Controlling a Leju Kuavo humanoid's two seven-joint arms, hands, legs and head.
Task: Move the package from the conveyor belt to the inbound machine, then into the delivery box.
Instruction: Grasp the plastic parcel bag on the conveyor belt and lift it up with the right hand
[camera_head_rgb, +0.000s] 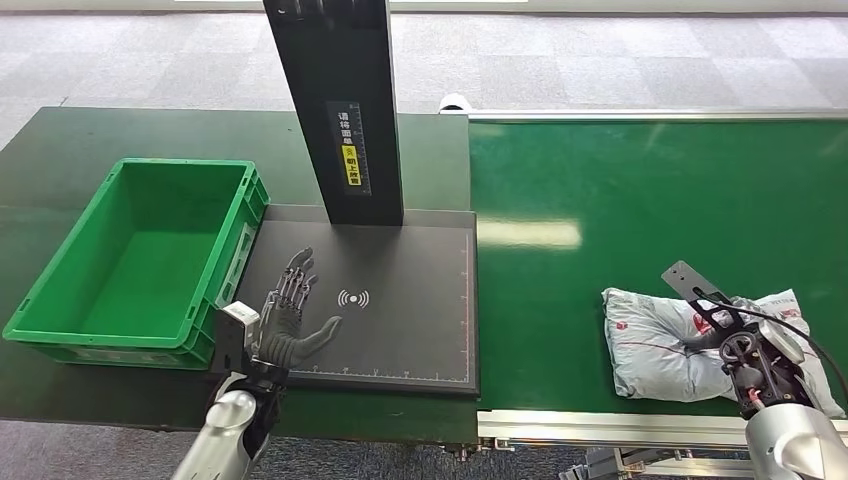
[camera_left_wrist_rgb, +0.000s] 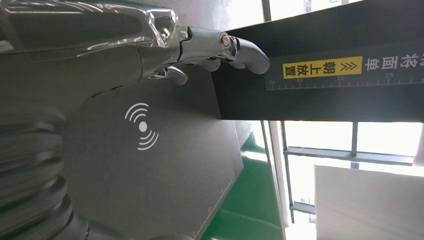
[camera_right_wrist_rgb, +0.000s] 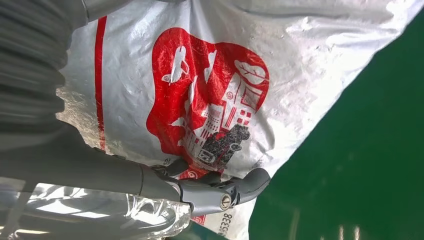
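The package (camera_head_rgb: 690, 340) lies on the conveyor belt (camera_head_rgb: 640, 200) directly under the right hand (camera_head_rgb: 745, 345) — fingers (camera_right_wrist_rgb: 220, 192) curling onto it, grip unconfirmed — while the left hand (camera_head_rgb: 290, 320) hovers spread and empty over the inbound machine (camera_head_rgb: 400, 320).

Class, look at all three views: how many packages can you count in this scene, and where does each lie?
1. The white package with a red print lies on the green conveyor belt, near its front edge, with the right hand on it. The green box holds none.

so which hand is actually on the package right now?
The right hand: it rests on the white-and-red package on the green conveyor belt. The left hand lies spread over the black inbound machine platform, holding nothing.
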